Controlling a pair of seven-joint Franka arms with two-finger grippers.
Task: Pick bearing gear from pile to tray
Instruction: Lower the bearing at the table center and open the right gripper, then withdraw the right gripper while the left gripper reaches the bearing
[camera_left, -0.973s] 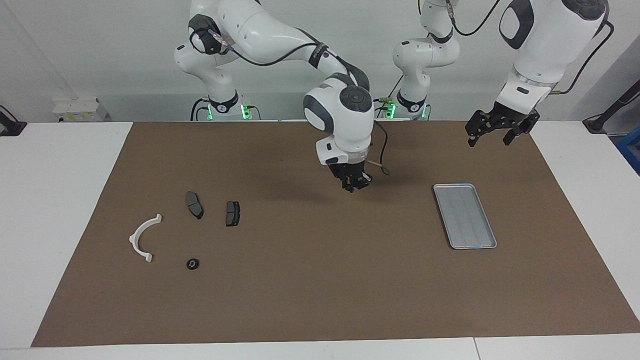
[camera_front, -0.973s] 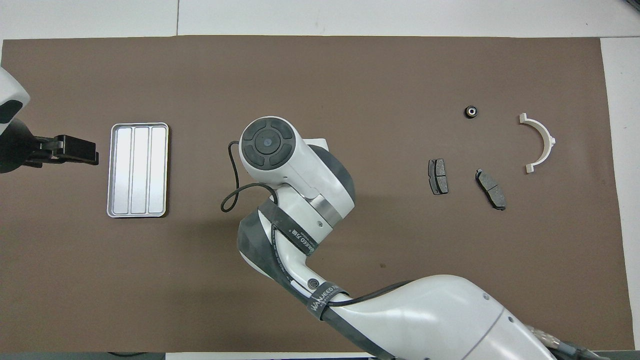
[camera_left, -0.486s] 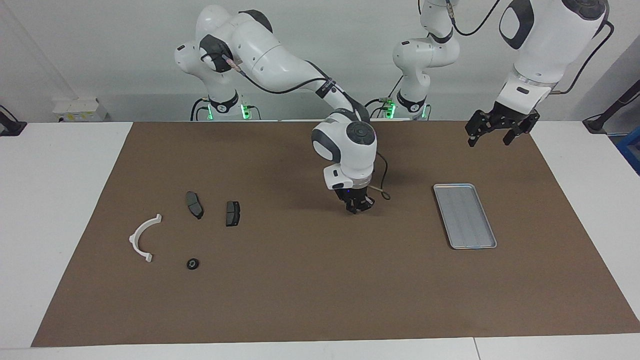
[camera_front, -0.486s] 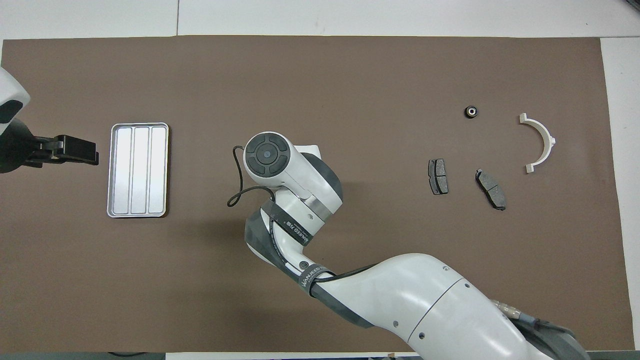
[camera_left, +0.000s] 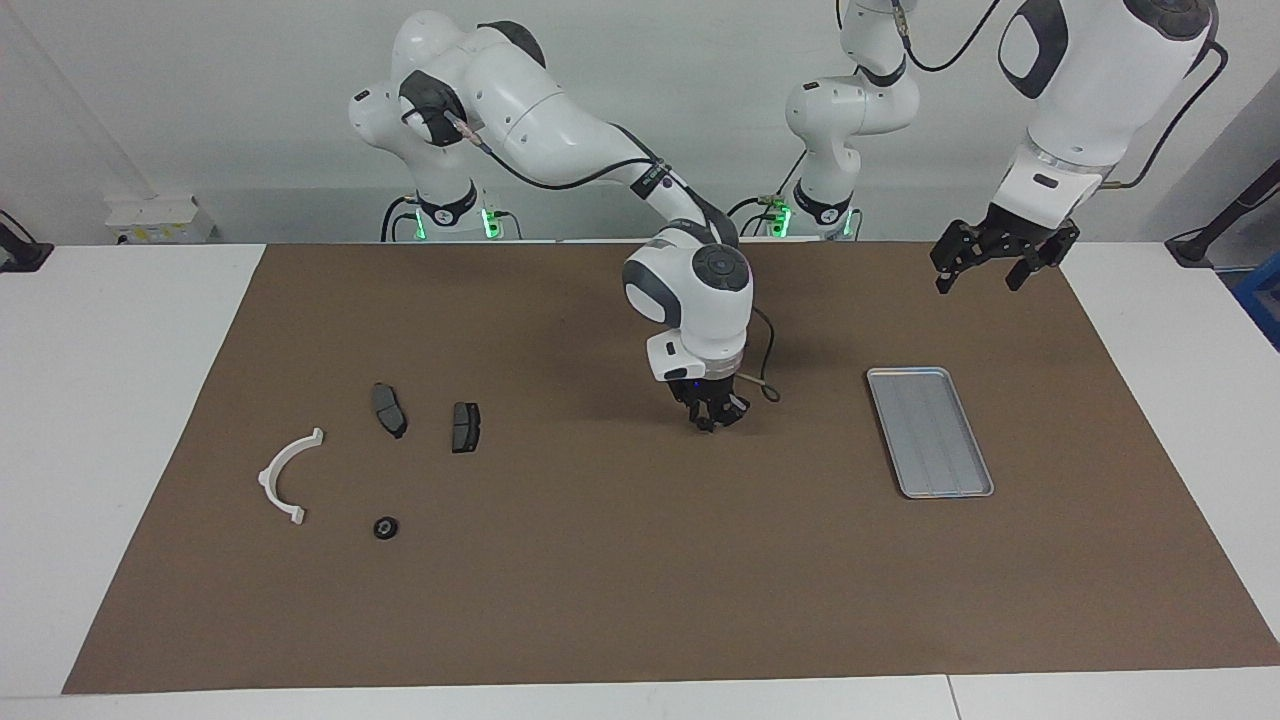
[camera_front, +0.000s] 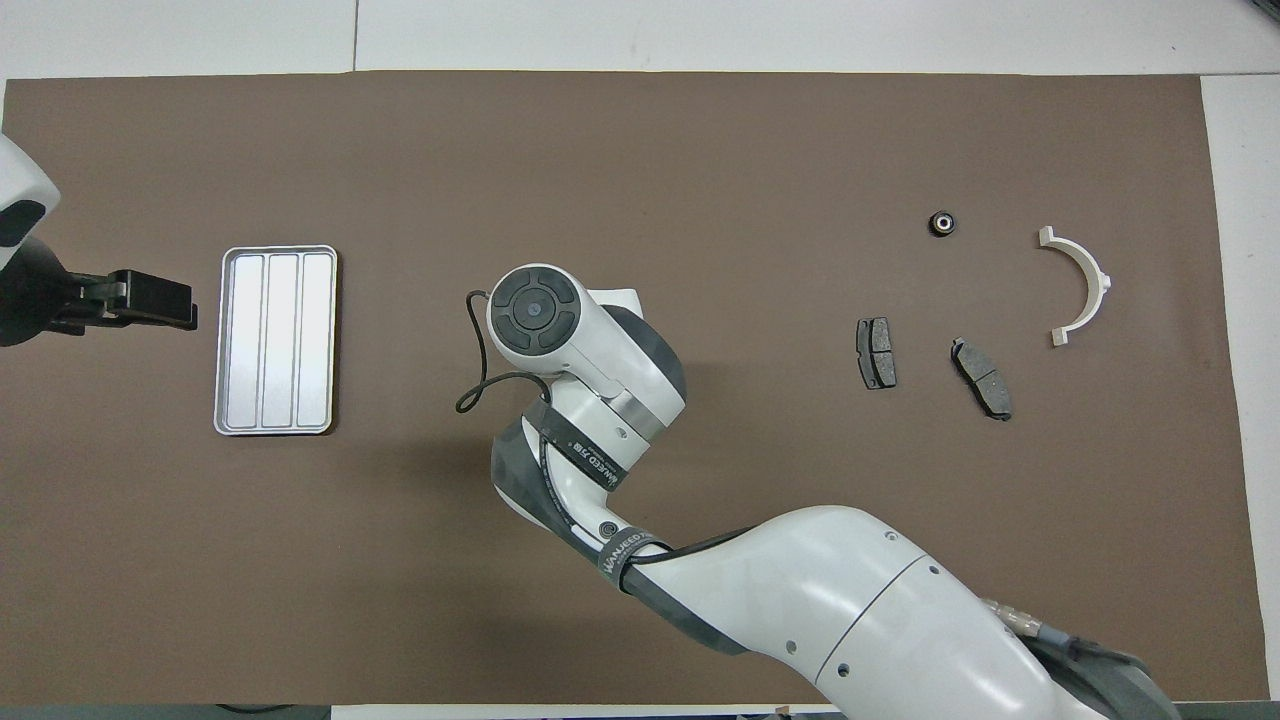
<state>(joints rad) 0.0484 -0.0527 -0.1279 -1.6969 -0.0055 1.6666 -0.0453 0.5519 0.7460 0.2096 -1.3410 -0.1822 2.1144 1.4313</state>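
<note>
Right gripper (camera_left: 712, 420) sits low over bare brown mat (camera_left: 600, 600), mid-table, and whether its fingertips are parted or holding anything can't be told. If a gear is being set down here, the release wants to be low and gentle. The silver tray (camera_left: 905, 480) lies well toward the left arm's end, empty. One small black round gear (camera_left: 385, 527) rests in the pile beside the white half-ring bracket (camera_left: 283, 478). Left gripper (camera_left: 985, 270) waits open near the tray.

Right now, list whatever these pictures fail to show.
- Right gripper, overhead view: hidden under its own wrist; facing view: fingertips too small to tell if anything is held.
- Left gripper, overhead view: its arm is cut off by the edge.
- Small black round part: too small to identify.
</note>
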